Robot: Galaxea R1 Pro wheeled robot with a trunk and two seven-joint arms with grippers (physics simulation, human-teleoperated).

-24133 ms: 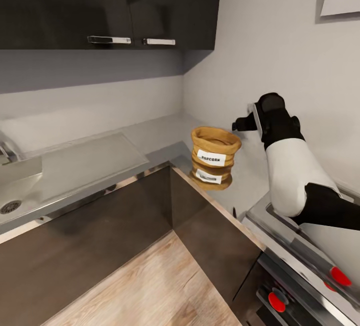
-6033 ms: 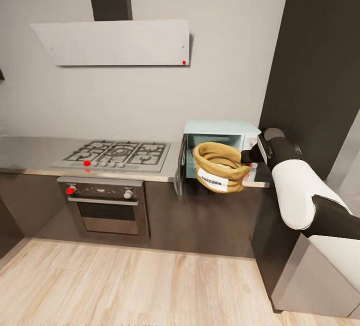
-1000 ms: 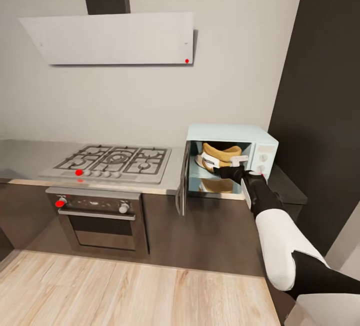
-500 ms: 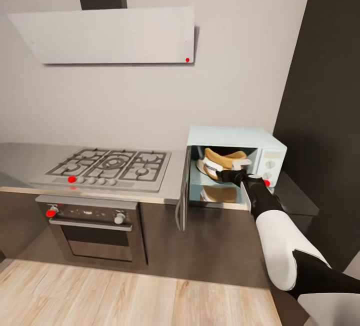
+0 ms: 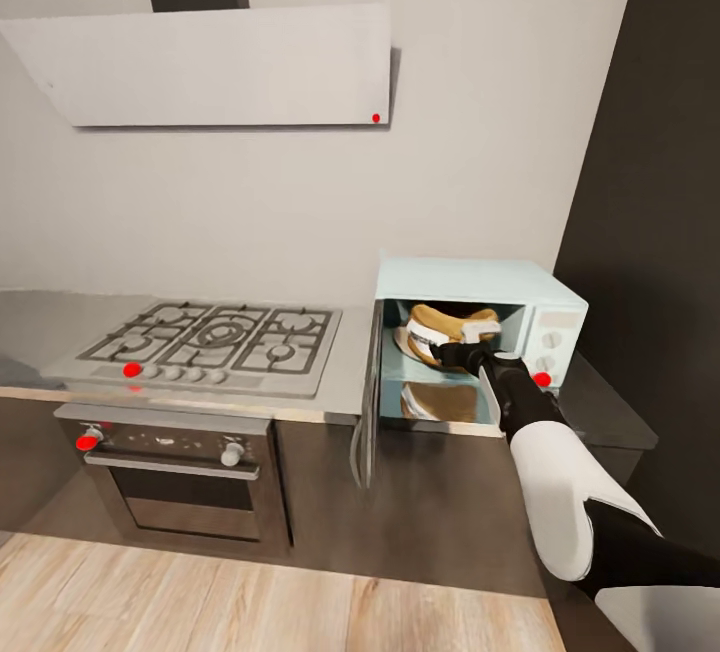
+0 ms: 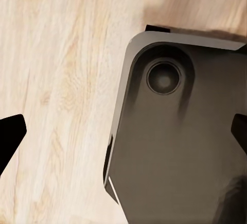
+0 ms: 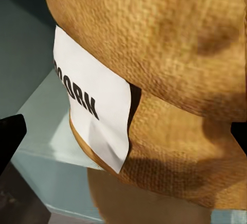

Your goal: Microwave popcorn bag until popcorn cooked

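The pale mint-blue microwave (image 5: 470, 280) stands on the grey countertop (image 5: 30, 322) with its door (image 5: 367, 394) swung open to the left. The tan popcorn bag (image 5: 440, 330) lies tilted inside the cavity, its white label (image 7: 95, 118) facing out. My right gripper (image 5: 458, 350) reaches into the opening and stands open, with its fingertips (image 7: 11, 134) wide apart on either side of the bag (image 7: 164, 80). The bag's lower edge meets the glossy mint floor of the cavity. My left gripper (image 6: 123, 131) hangs open over the wooden floor and holds nothing.
A gas hob (image 5: 215, 332) with grey grates sits left of the microwave, above a built-in oven (image 5: 175, 472). A white hood (image 5: 210, 67) hangs on the wall. A tall dark cabinet (image 5: 660, 182) rises at the right. My dark base (image 6: 180, 147) shows in the left wrist view.
The head camera has drifted, so the hob sits lower left. The bag stays inside the microwave, slightly deeper and more tilted, with the right gripper still at it.
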